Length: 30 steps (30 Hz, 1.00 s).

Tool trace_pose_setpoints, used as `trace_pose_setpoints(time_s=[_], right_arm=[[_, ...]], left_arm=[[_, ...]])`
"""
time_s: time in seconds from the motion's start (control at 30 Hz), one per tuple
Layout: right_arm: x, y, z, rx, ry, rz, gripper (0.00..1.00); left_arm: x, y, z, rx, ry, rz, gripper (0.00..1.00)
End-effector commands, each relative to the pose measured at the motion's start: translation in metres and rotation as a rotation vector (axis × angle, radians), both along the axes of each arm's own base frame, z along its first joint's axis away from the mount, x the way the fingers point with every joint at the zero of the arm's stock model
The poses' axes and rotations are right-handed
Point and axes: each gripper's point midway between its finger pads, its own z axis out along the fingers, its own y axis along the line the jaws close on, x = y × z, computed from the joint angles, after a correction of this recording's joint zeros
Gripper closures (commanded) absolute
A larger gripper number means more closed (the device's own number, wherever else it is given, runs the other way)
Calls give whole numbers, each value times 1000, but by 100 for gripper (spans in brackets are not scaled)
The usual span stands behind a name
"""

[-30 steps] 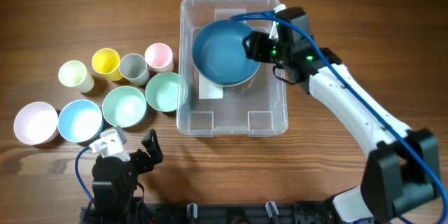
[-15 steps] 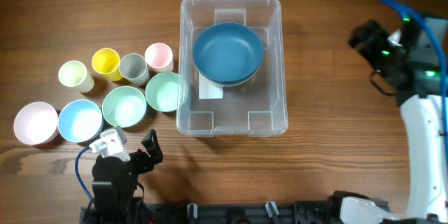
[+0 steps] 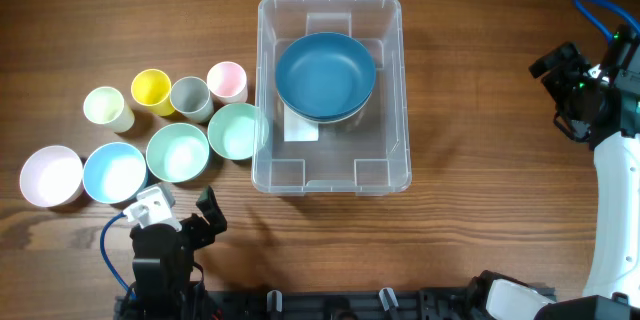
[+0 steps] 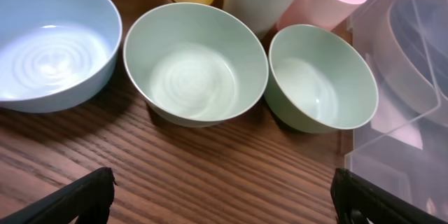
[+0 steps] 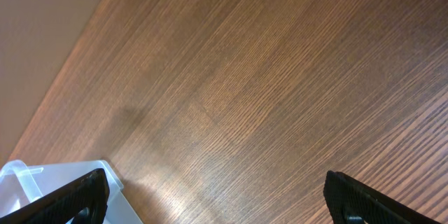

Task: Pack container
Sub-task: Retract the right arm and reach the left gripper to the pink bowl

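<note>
The clear plastic container (image 3: 395, 165) stands mid-table with a dark blue bowl (image 3: 325, 75) inside its far half, over a white label (image 3: 300, 128). Its corner shows in the right wrist view (image 5: 105, 171) and its wall in the left wrist view (image 4: 413, 91). My right gripper (image 3: 557, 90) is open and empty at the far right, well away from the container. My left gripper (image 3: 185, 210) is open and empty near the front edge, just in front of two green bowls (image 4: 196, 63) (image 4: 322, 77).
Left of the container lie a pink bowl (image 3: 50, 175), a light blue bowl (image 3: 113, 172), two green bowls (image 3: 177, 151) (image 3: 236, 131), and cream (image 3: 104, 107), yellow (image 3: 151, 90), grey (image 3: 190, 97) and pink (image 3: 227, 81) cups. Bare wood lies right of the container.
My right gripper has left the blue bowl in the container and has drawn back to the far right edge, empty. The left gripper shifted slightly.
</note>
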Motion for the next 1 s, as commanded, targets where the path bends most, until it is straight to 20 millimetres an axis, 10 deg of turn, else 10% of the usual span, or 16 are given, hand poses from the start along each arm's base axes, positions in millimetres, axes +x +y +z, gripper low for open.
trace_pose_setpoints(time_s=[0.0,0.1,0.23,0.43,0.67,0.83,0.97], right_arm=[[0,-1,0,1,3,-16,1],[0,-1,0,1,3,-16,0],[0,-1,0,1,2,-17,0],[0,-1,0,1,2,-17,0],[0,-1,0,1,3,-16,0],[0,-1,0,1,3,-16,0],[0,-1,0,1,2,-17,0]], left_arm=[[23,-8,42,-102,-208,3,0],[29,-59,77,-399,-317,-201,0],[32,-69,108,-418,-433,-280,0],[42,-34,87,-430,-317,-18,1],[70,10,122,-197,-78,207,1],[107,-28,175,-47,53,-140,0],[111,0,181,-41,89,43,0]])
